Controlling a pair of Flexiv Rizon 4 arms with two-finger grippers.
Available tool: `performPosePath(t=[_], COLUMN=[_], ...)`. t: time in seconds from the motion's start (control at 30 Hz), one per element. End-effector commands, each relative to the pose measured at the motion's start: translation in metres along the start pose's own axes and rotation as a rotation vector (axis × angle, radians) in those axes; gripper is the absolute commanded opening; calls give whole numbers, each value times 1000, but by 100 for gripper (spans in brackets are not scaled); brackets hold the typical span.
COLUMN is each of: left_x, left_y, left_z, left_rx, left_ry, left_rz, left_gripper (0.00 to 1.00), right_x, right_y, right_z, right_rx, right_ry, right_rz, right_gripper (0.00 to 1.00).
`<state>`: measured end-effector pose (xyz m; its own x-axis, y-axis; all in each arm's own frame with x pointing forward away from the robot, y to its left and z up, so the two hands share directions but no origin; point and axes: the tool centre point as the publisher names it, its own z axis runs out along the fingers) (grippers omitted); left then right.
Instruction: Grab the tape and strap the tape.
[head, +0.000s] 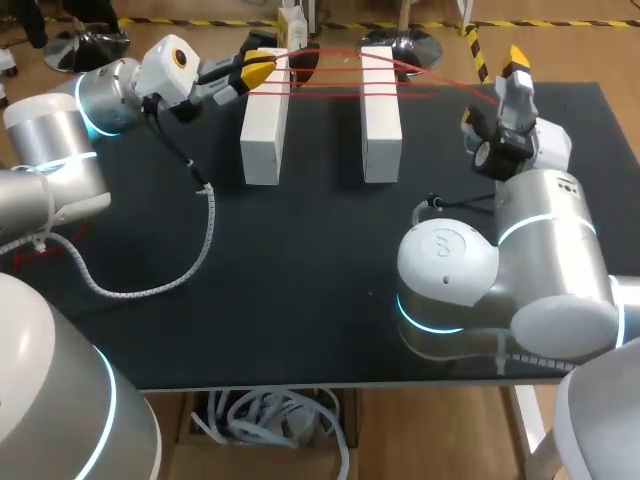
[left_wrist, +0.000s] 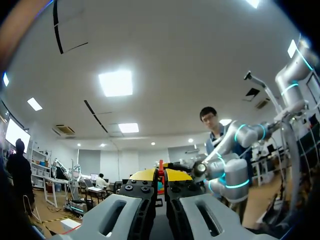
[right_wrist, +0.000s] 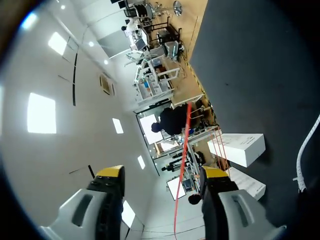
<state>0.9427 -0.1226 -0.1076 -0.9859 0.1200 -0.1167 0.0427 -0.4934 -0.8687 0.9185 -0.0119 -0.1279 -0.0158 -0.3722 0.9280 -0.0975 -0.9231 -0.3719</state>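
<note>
Two white blocks (head: 264, 120) (head: 380, 110) stand side by side at the back of the black table (head: 300, 300). Thin red tape (head: 330, 75) runs in several strands across their far ends. My left gripper (head: 262, 70) is at the left block's far end, shut on the tape; in the left wrist view the red tape (left_wrist: 160, 167) shows pinched between its yellow tips (left_wrist: 160, 175). My right gripper (head: 510, 70) is off to the right of the blocks. It (right_wrist: 163, 173) is open, with the tape (right_wrist: 186, 135) running free between its fingers toward the blocks (right_wrist: 237, 147).
A white spiral-wrapped cable (head: 205, 230) from my left arm lies in a curve on the table's left half. My right arm's bulky joints (head: 500, 270) take up the table's front right.
</note>
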Motion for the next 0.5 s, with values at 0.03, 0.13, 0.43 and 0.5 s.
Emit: performPosePath(t=[0.03,0.13,0.43,0.5], left_x=[-1,-1,-1,-1], left_y=[1,1,1,1], left_z=[0,0,0,0], left_rx=[1,1,1,1], left_ry=[2,2,2,2], left_rz=[0,0,0,0], left_gripper=[0,0,0,0], right_x=[2,2,2,2], right_y=[-5,-8,-12,-12], right_z=[-2,-2,-4,-4], right_rx=[1,7,21,20], right_ry=[-9,-10,-16,-17], right_rz=[2,5,9,9], right_gripper=[64,67,66,64])
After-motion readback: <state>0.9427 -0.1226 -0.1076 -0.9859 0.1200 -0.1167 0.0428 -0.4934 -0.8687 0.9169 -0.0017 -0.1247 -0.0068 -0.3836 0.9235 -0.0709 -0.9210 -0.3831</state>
